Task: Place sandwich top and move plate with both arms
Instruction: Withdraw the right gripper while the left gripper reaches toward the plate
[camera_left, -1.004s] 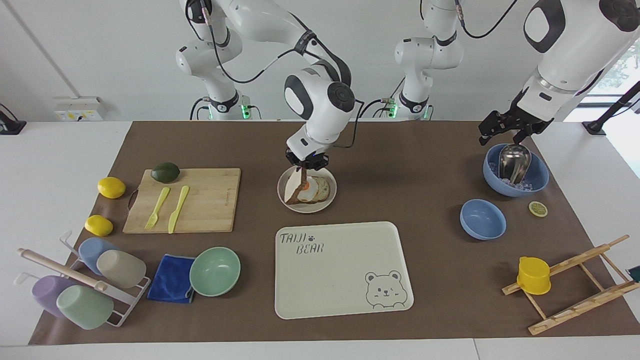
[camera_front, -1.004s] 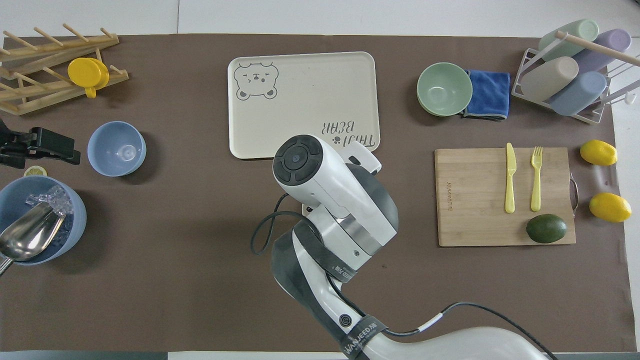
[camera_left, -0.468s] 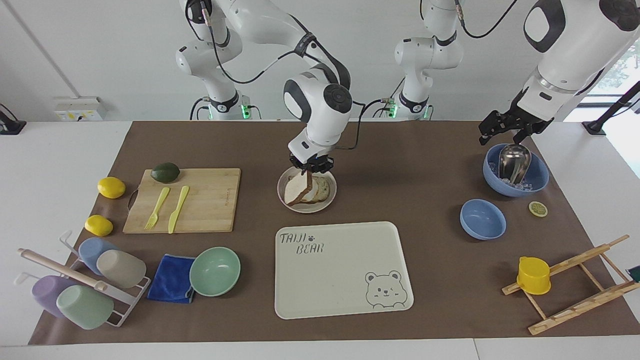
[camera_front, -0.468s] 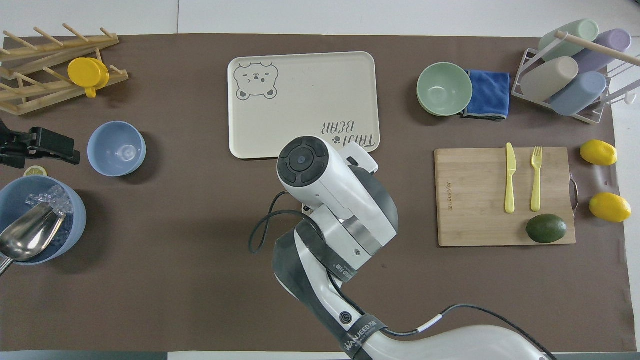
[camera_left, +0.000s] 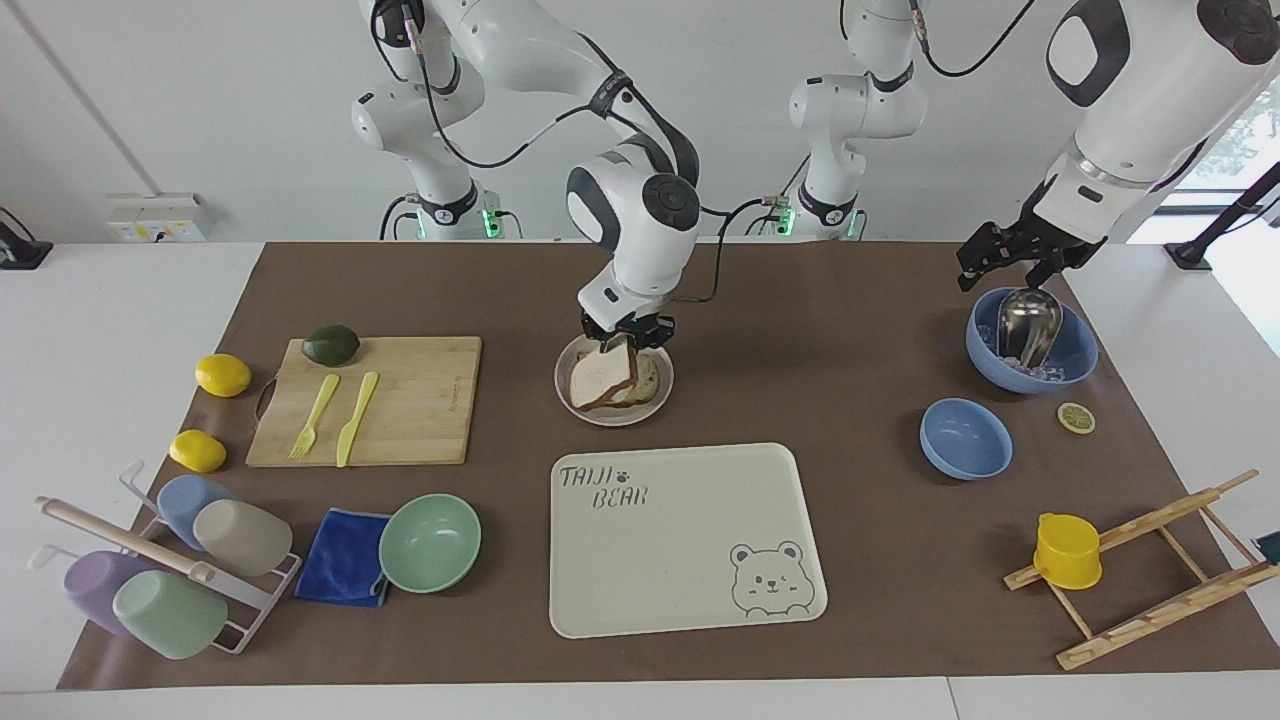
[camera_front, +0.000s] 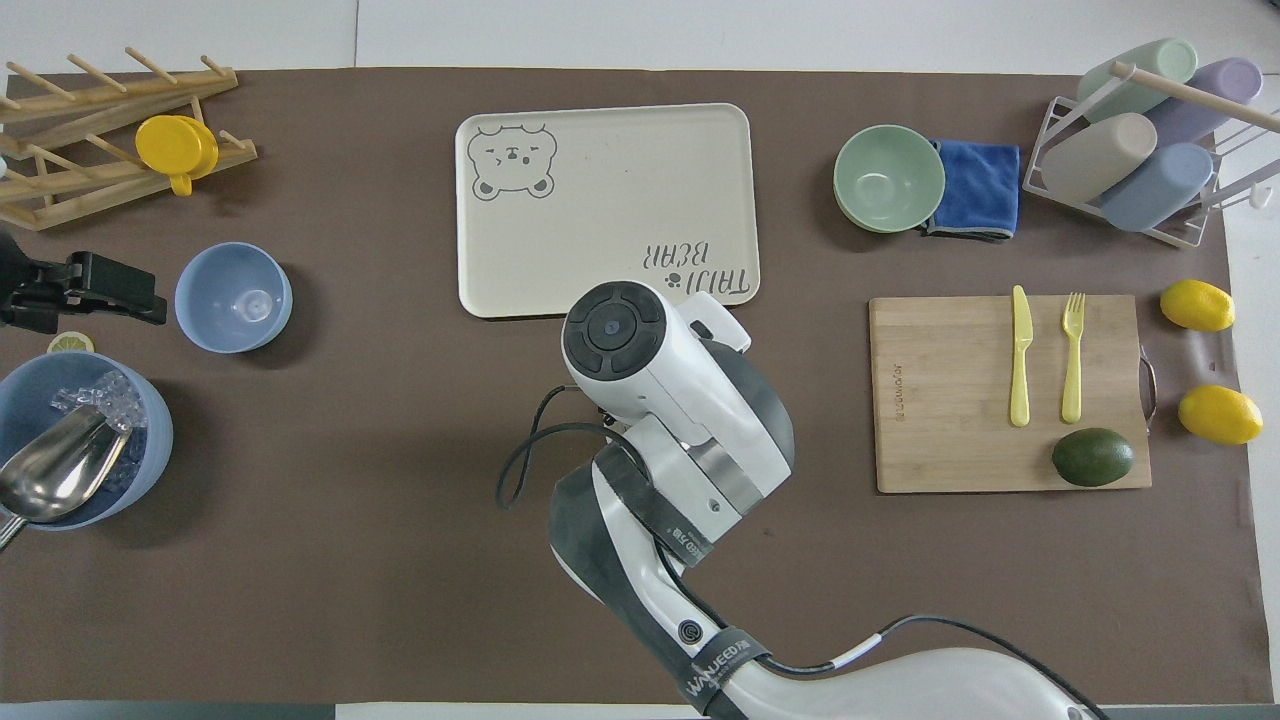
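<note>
The plate (camera_left: 600, 418) sits mid-table, nearer to the robots than the bear-print tray. My right gripper (camera_left: 623, 343) is over it, opening at the upper edge of the sandwich top (camera_left: 602, 378). The slice leans tilted, with its lower edge down on the stack on the plate. It covers the egg slice, of which only an edge (camera_left: 648, 378) shows. In the overhead view the right arm (camera_front: 650, 380) hides the plate and bread. My left gripper (camera_left: 1005, 270) waits over the blue bowl with the metal scoop (camera_left: 1030, 350); it also shows in the overhead view (camera_front: 115, 300).
The cream bear-print tray (camera_left: 690, 540) lies just beside the plate, farther from the robots. A cutting board (camera_left: 420, 400) with fork, knife and avocado lies toward the right arm's end. A mint-green bowl (camera_left: 430, 542), blue cloth, cup rack, lemons, a small blue bowl (camera_left: 965, 438) and a wooden rack stand around.
The right gripper has tipped the bread slice from nearly upright down to a lean over the egg slice, which is now covered. The left arm has not moved.
</note>
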